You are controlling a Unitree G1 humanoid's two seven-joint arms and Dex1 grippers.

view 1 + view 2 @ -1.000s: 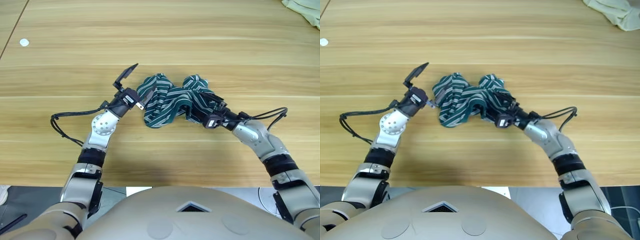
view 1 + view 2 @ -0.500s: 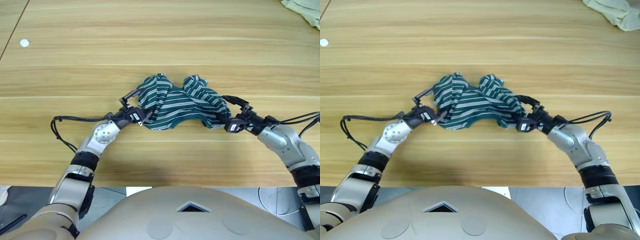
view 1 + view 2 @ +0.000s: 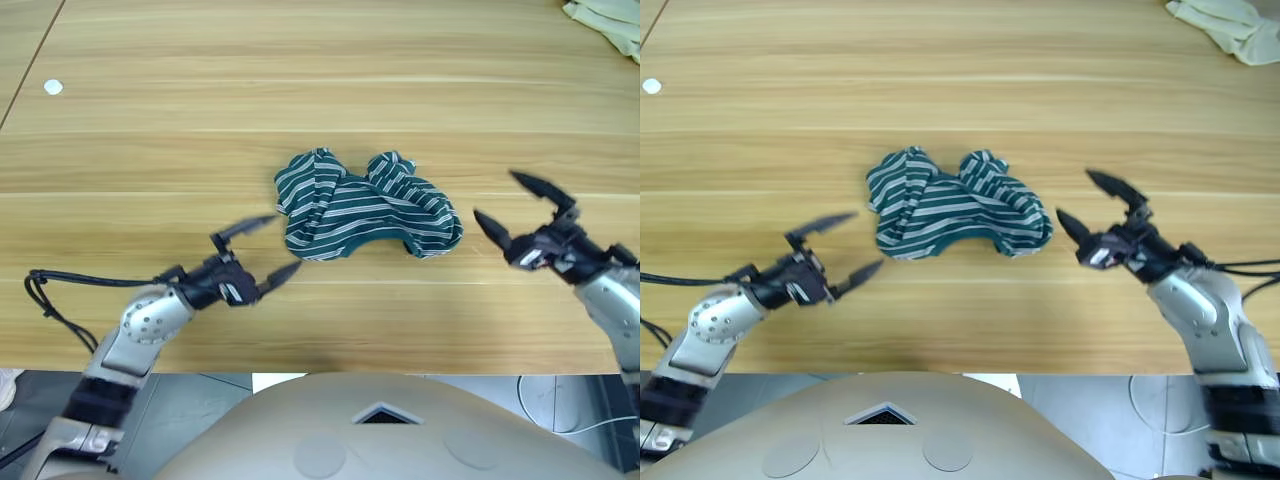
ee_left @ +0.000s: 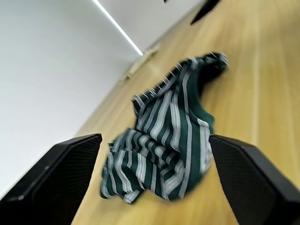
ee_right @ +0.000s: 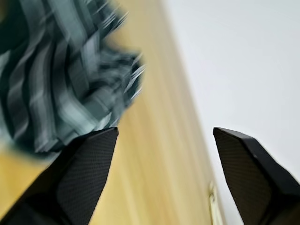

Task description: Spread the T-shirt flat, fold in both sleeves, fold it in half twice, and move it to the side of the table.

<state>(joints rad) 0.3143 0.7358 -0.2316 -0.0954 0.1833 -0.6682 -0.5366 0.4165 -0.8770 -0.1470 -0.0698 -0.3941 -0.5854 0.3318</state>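
Left eye view: T-shirt (image 3: pixel 365 205) lies bunched in a crumpled heap mid-table (image 3: pixel 300 80), green with white stripes, not spread flat; can't tell the sleeves apart. Left gripper (image 3: pixel 286 241) is released, fingers wide apart, just off the shirt's near-left edge, not touching. Right gripper (image 3: pixel 494 194) is also spread wide and empty, beside the shirt's right edge with bare wood between. In the left wrist view the shirt sits farther off, framed between the two fingers (image 4: pixel 56 173). Pale cloth (image 3: pixel 605 20) lies at the far right corner, well apart. Small white disc (image 3: pixel 53 87) sits far left.
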